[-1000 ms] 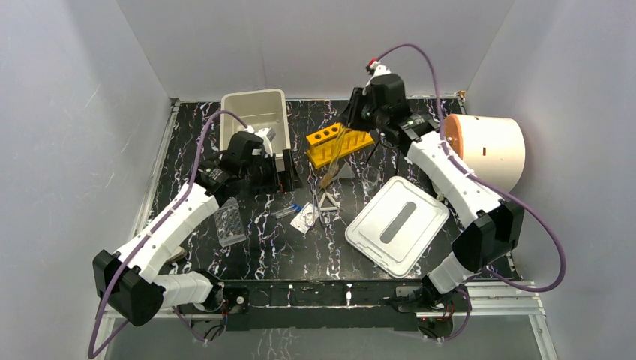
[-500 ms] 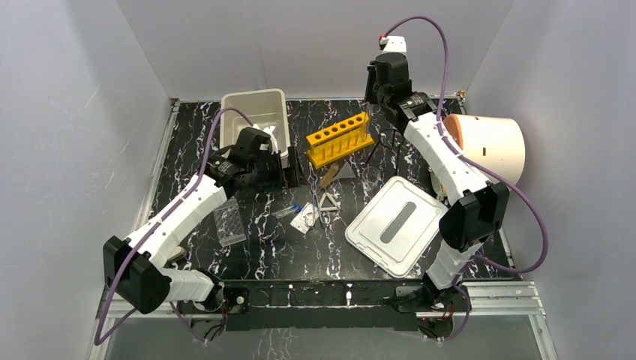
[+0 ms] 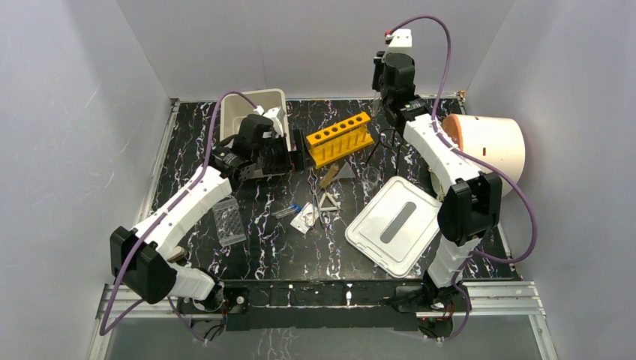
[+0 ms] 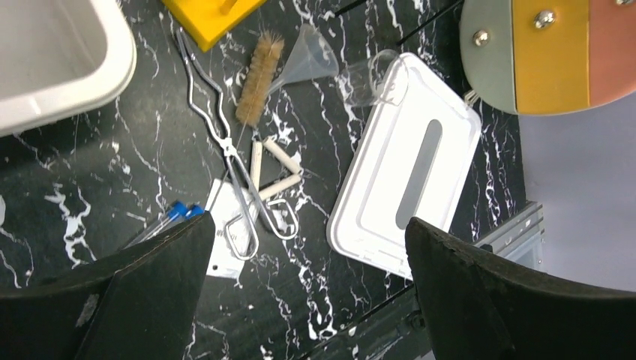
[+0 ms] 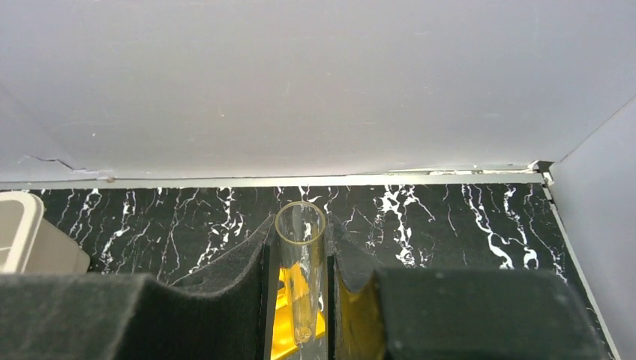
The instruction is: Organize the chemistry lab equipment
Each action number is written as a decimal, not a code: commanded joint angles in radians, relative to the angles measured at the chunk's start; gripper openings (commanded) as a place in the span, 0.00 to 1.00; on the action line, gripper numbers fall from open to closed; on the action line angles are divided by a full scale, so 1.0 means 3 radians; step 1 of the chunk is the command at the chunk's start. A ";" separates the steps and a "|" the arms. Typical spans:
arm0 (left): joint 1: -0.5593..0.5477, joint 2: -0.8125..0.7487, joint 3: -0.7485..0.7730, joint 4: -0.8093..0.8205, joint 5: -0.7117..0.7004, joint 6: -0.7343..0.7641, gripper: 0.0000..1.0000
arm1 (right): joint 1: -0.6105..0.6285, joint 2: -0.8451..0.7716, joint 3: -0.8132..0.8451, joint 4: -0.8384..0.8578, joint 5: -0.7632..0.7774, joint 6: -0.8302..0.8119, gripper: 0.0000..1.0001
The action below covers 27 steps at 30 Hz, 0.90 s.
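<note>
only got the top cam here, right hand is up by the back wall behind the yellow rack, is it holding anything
Observer: Yes. The right wrist view shows the right hand shut on a clear test tube, upright, open mouth up.
Operator: is it lined up with the rack
Observer: The yellow rack shows between the fingers. Whether the tube is lined up with any hole, I cannot tell.
Operator: and the left hand
Observer: The left hand is wide open and empty, looking down on the metal tongs lying beside the white triangle.
</note>
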 commanded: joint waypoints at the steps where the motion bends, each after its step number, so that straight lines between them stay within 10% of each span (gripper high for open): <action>1: -0.0009 0.0096 0.0256 0.0197 -0.0052 0.0089 0.98 | -0.0017 0.0029 -0.0216 0.0883 -0.0116 -0.0204 0.22; 27: -0.0008 0.0127 0.0060 0.0515 0.0073 0.0266 0.98 | -0.0138 0.0526 -0.0494 0.1536 -0.0557 0.0073 0.21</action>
